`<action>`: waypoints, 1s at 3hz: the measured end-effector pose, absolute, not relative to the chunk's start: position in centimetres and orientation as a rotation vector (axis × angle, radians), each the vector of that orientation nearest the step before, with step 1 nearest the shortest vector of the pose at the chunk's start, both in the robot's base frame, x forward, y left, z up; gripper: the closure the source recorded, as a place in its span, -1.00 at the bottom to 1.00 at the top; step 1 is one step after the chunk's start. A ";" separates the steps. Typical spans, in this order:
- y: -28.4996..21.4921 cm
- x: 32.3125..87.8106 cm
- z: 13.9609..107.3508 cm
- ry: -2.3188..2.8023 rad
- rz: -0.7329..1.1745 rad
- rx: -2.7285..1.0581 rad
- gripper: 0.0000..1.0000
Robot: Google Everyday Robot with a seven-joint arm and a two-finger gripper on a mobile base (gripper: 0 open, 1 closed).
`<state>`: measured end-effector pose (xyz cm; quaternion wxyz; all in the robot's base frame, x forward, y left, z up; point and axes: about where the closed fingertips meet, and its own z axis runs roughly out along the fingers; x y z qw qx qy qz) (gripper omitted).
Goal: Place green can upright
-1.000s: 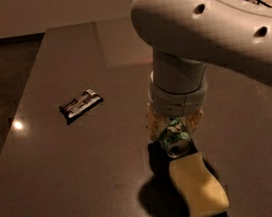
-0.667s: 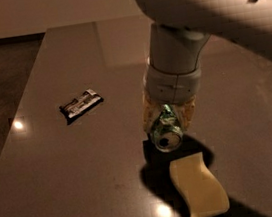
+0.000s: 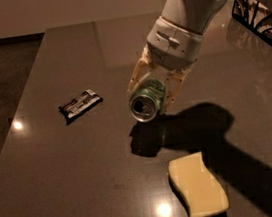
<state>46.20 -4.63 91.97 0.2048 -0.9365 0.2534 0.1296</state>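
I am lifting the small green aluminium drink can point(image 3: 144, 103) off the dark counter point(image 3: 79, 174) and away from the pale yellow wavy sponge point(image 3: 197, 186). My end effector point(image 3: 150, 96) is clamping it, still tilted sideways, so uprighting remains.

We seem to be in an office pantry or test kitchen: a long, dark, glossy surface point(image 3: 76, 189) before a plain pale wall point(image 3: 61, 7), carrying a snack packet point(image 3: 80, 104), a yellow sponge point(image 3: 197, 187) and a black wire rack point(image 3: 256, 15). Above its middle, the robot's tool point(image 3: 150, 94) clasps a tilted green can point(image 3: 147, 100).
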 end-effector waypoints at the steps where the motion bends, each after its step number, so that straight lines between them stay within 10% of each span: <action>1: -4.3 47.9 92.7 0.964 0.493 -2.413 1.00; 3: -5.0 50.2 92.1 1.440 0.806 -2.043 1.00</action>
